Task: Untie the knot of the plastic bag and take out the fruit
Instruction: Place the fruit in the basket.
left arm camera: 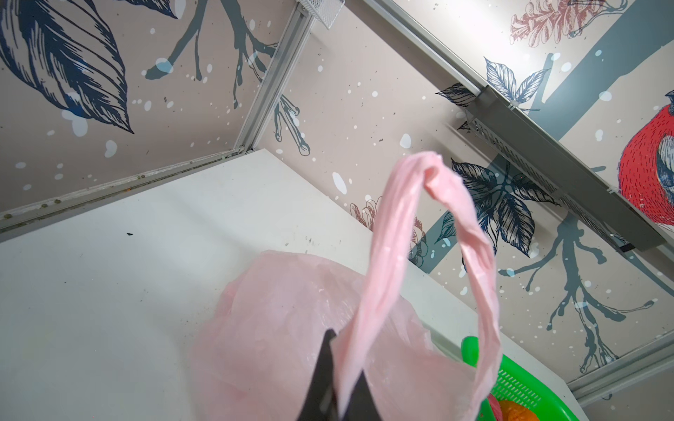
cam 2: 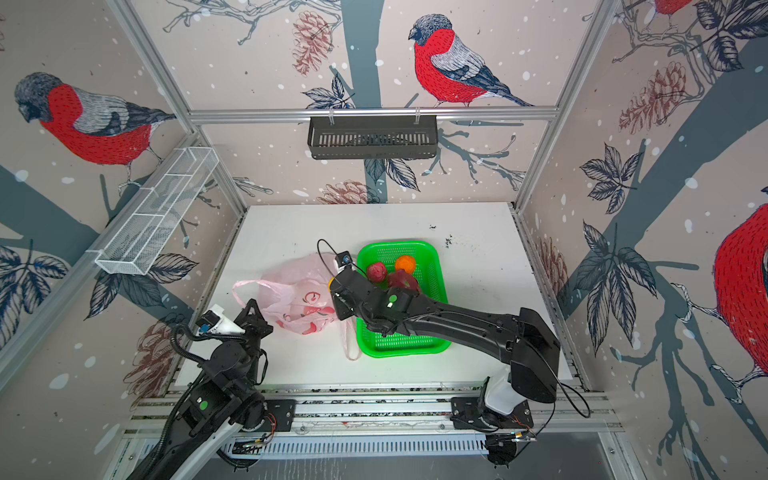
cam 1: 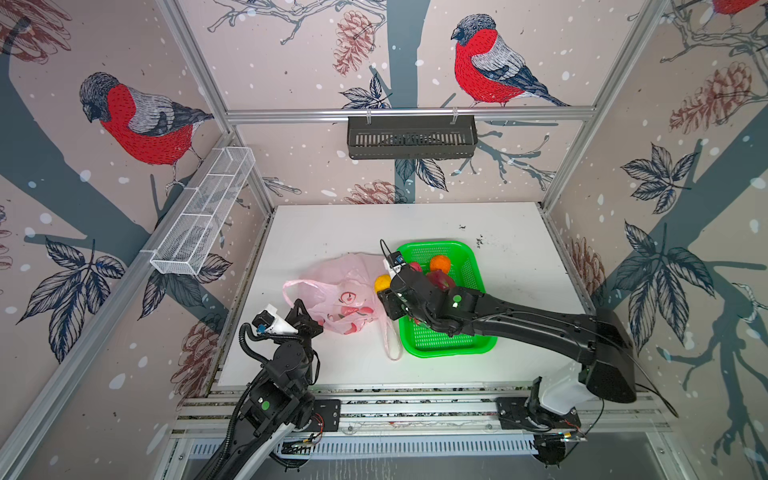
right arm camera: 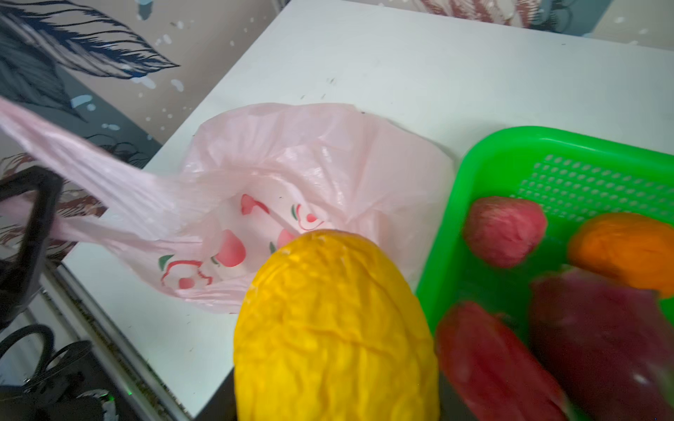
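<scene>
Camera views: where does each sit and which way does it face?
Top views: overhead at the front, looking down at the table; left arm and right arm show.
Left wrist: beside the bag, facing the back wall; left gripper pinches a handle.
Right wrist: above the yellow fruit, facing bag and basket; left gripper shows.
Shared: bag and basket in all.

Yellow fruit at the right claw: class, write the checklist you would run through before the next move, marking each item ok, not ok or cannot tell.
1. Right claw shut on the yellow fruit: ok.
2. Yellow fruit free of the plastic bag film: ok.
3. Left claw pinching one handle loop: ok.
4. Handles untied, the other handle loop lying loose beside the green basket: ok.
5. Bare floor free in the basket beside the orange ball and bumpy red ball: ok.
6. Nothing left in the bag: cannot tell, the yellow fruit hides part of its mouth.
</scene>
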